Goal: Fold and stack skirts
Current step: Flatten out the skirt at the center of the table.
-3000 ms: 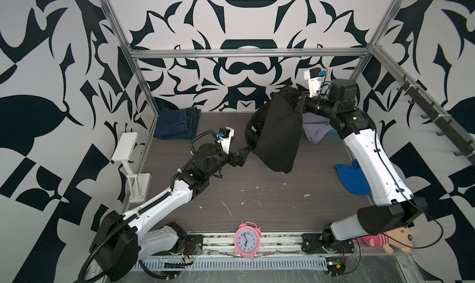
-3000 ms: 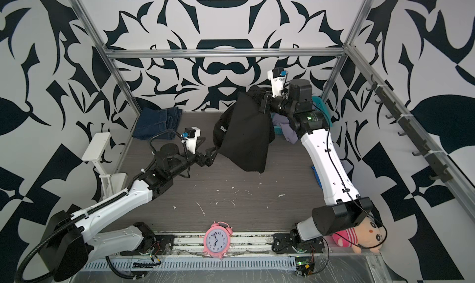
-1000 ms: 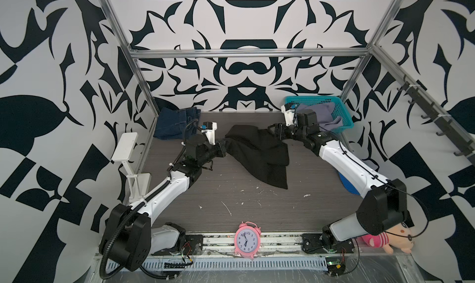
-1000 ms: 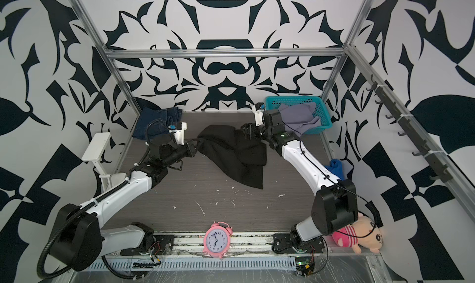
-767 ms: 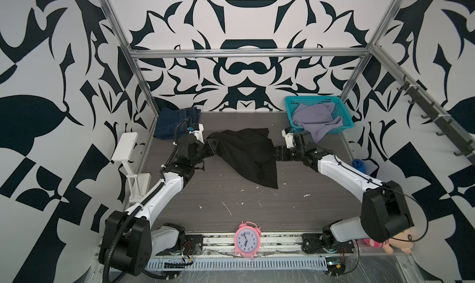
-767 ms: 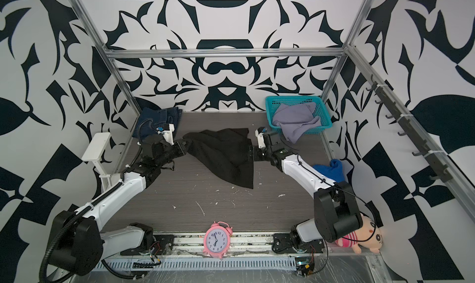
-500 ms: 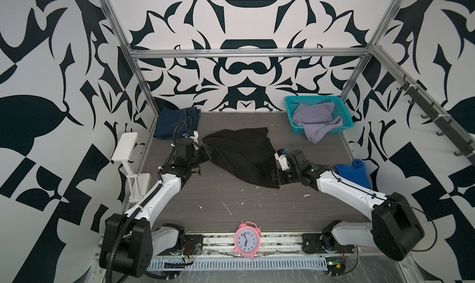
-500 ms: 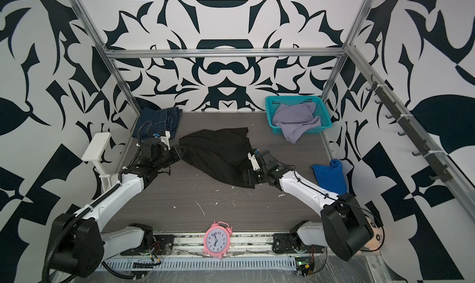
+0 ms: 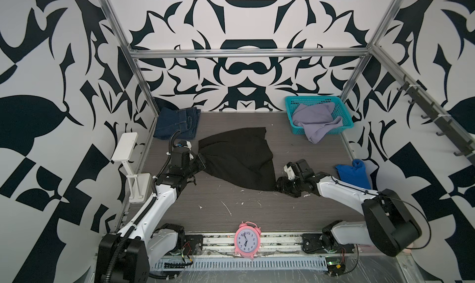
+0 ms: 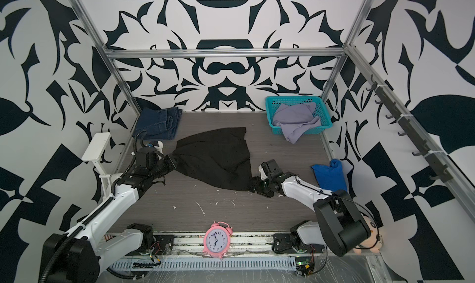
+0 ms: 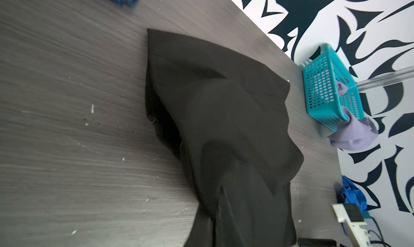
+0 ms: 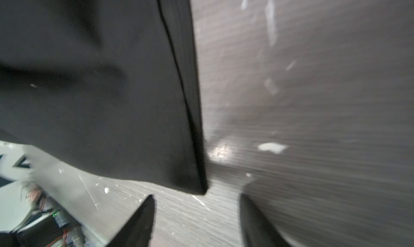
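Matte black skirt [image 9: 239, 158], triangular, creased, seemingly hemmed, on woodgrain table [image 9: 298, 148].

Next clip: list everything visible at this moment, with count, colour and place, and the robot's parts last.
black skirt: 1, black, spread on the table centre
denim skirt: 1, dark blue, folded at the far left corner
lavender skirt: 1, light purple, in the basket, spilling over its near rim
basket: 1, teal, far right corner
blue cloth: 1, bright blue, right edge of the table
alarm clock: 1, pink, front centre
plush toy: 1, pink, front right corner, partly hidden
white stand: 1, white, left edge
table: 1, grey wood grain
left gripper: 1, black, shut on the black skirt's left end
right gripper: 1, black, open, just short of the skirt's near corner
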Controlling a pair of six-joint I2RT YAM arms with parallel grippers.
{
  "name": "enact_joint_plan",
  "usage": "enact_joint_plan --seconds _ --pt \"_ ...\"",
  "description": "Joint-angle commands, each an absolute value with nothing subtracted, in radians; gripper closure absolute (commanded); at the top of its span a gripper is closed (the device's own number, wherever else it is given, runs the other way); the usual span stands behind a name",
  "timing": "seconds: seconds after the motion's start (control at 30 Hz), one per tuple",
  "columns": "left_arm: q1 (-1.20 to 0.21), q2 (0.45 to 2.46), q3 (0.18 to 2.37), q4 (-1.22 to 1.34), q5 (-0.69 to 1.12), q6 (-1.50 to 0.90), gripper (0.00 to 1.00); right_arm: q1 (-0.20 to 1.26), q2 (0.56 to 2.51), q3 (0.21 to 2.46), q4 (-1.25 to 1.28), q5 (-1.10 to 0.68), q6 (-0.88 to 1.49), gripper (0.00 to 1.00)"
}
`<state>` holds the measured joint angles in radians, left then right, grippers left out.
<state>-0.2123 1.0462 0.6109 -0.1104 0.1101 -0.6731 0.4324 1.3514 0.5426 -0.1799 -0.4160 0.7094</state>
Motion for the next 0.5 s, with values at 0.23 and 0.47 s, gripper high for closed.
enact_joint_plan --seconds 0.23,0.47 --pt "-0.209 0.995 0.600 -0.149 0.071 -0.683 1.00 0.436 1.466 0.535 -0.001 -0.530 0.802 0.77" --pt "-0.209 0.964 0.591 -0.214 0.025 -0.686 0.89 0.412 1.427 0.551 -0.020 -0.533 0.808 1.00"
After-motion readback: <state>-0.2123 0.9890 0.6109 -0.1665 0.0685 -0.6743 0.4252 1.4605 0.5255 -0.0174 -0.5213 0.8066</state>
